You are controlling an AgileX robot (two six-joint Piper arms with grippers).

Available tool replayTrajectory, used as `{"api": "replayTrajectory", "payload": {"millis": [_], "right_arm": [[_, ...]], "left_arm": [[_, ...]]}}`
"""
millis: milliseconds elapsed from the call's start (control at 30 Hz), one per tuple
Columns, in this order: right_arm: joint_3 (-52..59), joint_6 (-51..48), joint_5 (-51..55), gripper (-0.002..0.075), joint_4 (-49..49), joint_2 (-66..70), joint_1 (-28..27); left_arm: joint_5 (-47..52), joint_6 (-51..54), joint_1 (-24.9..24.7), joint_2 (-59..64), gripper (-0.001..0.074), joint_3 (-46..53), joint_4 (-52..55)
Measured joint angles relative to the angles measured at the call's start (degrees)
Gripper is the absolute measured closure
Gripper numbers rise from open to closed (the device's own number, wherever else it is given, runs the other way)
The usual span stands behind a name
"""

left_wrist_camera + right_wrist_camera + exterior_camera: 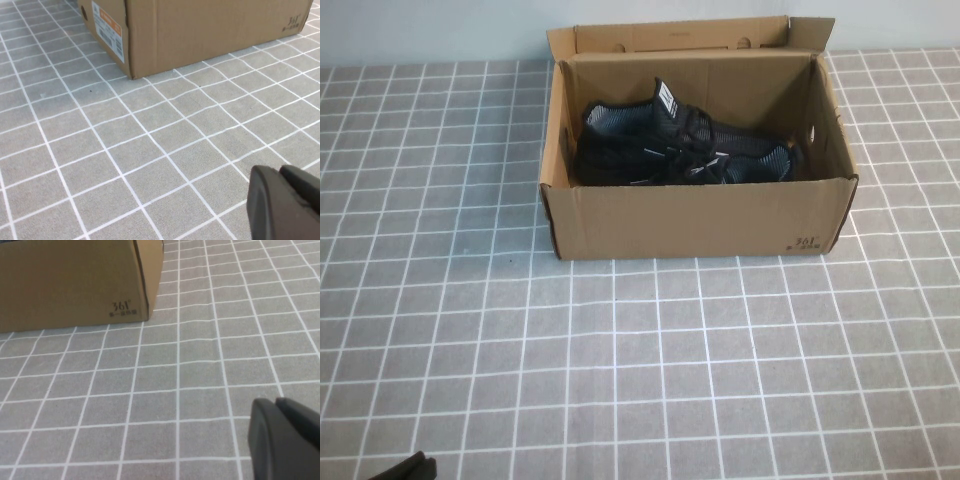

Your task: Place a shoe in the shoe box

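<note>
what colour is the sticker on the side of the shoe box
Orange and white label on the brown shoe box; left wrist view shows it best.

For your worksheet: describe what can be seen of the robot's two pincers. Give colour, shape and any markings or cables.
Only a little of each shows. The left pincer is matte black with rounded, blocky edges, as is the right pincer. No markings, cables or sleeves are visible on either.

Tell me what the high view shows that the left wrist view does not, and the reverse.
Only the high view looks into the open shoe box: black shoes lie inside, and the lid flap stands up behind. Only the left wrist view shows the white and orange label on the box's end wall, and the left gripper close, fingers together, above the tiles. Both share the box's front wall with its small dark print and the grey tiled table. The right gripper appears in neither.
</note>
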Motion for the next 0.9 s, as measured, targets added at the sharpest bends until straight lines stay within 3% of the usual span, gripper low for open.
{"api": "replayTrajectory", "payload": {"millis": [500,733,900], "right_arm": [[0.0,0.0,0.0,0.0742,0.0,0.0,0.0],[0.0,0.0,0.1,0.0742,0.0,0.0,0.0],[0.0,0.0,0.1,0.0742,0.0,0.0,0.0]], "left_arm": [[-0.2,0.4,0.0,0.0,0.0735,0.0,0.5],[-6.8,1.5,0.0,0.0,0.0735,0.0,6.2],[-11.1,-11.2,4.9,0.0,0.0735,0.1,17.7]]}}
